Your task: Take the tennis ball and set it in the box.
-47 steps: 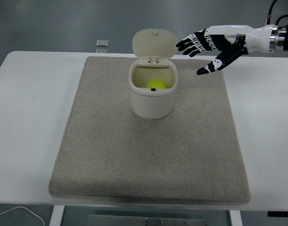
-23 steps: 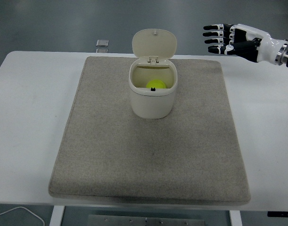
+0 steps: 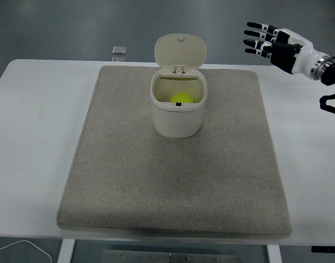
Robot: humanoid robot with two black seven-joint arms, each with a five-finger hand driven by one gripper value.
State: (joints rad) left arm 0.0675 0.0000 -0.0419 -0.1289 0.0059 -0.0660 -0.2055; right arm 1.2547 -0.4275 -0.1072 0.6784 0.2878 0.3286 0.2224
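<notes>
- The right hand [image 3: 277, 45] is raised at the upper right of the view, above the far right part of the table [image 3: 35, 126], with the arm coming in from the right edge.
- Its fingers [image 3: 256, 38] are stretched out and spread, pointing left toward the bin, and they hold nothing.
- The hand is well apart from the bin [image 3: 178, 107], up and to its right, touching nothing.
- The left arm is out of view.
- The tennis ball [image 3: 182, 98] lies inside the cream-coloured bin, low against its back wall, yellow-green and partly hidden by the front rim.
- The bin stands upright on the far middle part of a grey mat [image 3: 172, 181]; its lid [image 3: 180, 52] is swung up and back on a hinge, standing nearly upright behind the opening.
- A small black tab shows at the front of the bin's opening, just before the ball.
- A small silvery object [image 3: 119, 50] shows beyond the table's far edge; what it is cannot be told.
- A white cable [image 3: 22, 247] curls at the bottom left, below the table's near edge.
- The mat covers most of the table's middle, with bare white strips on the left and right.
- The near half of the mat is bare, and nothing stands between the hand and the bin.
</notes>
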